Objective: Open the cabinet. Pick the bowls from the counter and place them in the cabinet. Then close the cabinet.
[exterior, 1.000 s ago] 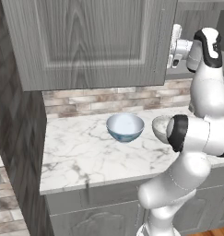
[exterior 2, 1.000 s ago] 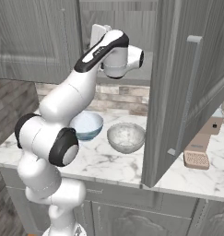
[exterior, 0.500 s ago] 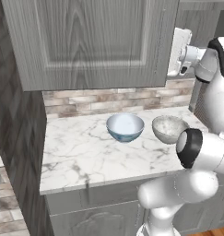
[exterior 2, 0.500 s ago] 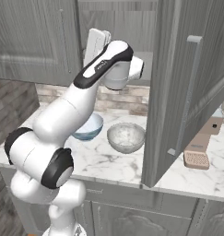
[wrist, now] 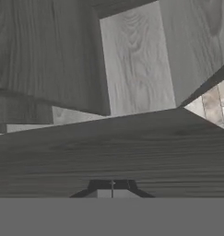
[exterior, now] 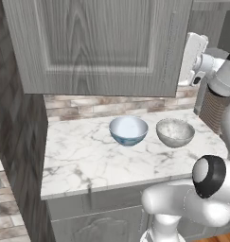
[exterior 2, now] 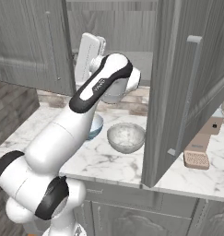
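The cabinet's right door [exterior 2: 178, 78] stands swung open toward me, its bar handle [exterior 2: 189, 92] facing out. The left door [exterior: 102, 42] hangs above the counter [exterior: 78, 156]. The light blue bowl [exterior: 128, 130] and the speckled grey bowl [exterior: 175, 132] sit side by side on the marble. In the right base view the arm partly hides the blue bowl [exterior 2: 96, 127], and the grey bowl [exterior 2: 126, 137] lies in full sight. My gripper [wrist: 112, 188] is shut on nothing, close to a wood-grain panel. The hand [exterior: 192, 59] hovers high, beside the left door's right edge and above the bowls.
A brown ribbed object [exterior 2: 198, 152] lies on the counter to the right, beyond the open door. The brick backsplash [exterior: 88, 105] runs behind the bowls. A dark wall [exterior: 17, 132] bounds the counter's left end. Base cabinet fronts [exterior 2: 132, 207] sit below.
The arm has swung to the right, uncovering the grey bowl in the left base view. The hand has dropped slightly. Bowls and the right door have not moved, but the left door has opened slightly.
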Motion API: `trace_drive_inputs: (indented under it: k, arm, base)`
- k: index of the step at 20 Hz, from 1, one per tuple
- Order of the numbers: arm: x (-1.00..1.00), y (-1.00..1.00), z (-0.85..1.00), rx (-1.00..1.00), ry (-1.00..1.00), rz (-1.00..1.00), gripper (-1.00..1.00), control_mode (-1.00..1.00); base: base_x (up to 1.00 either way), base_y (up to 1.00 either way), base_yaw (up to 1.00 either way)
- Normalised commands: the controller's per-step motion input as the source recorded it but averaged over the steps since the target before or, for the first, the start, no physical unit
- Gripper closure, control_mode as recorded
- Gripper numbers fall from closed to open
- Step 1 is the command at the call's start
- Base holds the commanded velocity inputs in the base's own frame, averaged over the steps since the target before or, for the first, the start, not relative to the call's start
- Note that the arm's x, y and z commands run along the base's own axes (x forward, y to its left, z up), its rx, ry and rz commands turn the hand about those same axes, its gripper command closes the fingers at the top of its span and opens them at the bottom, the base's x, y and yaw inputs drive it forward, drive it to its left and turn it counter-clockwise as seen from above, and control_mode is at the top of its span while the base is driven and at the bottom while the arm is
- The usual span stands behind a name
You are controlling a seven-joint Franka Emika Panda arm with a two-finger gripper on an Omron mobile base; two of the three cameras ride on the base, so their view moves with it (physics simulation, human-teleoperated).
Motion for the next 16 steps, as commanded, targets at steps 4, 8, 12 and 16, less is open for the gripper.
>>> trace_drive_inputs:
  k: [4,8,12,16]
  arm:
    - [-1.0,0.14,0.0,0.06,-0.06,0.05,1.0,-1.0]
    - [-1.0,0.26,0.0,0.04,-0.07,0.04,1.0,-1.0]
    - [-1.0,0.58,0.0,0.0,-0.05,0.0,1.0,-1.0]
    - [-0.98,0.73,0.0,0.0,-0.04,0.0,1.0,-1.0]
  base:
    - [0.0,0.0,0.0]
    - [0.0,0.0,0.0]
    - [0.0,0.0,0.0]
    - [0.0,0.0,0.0]
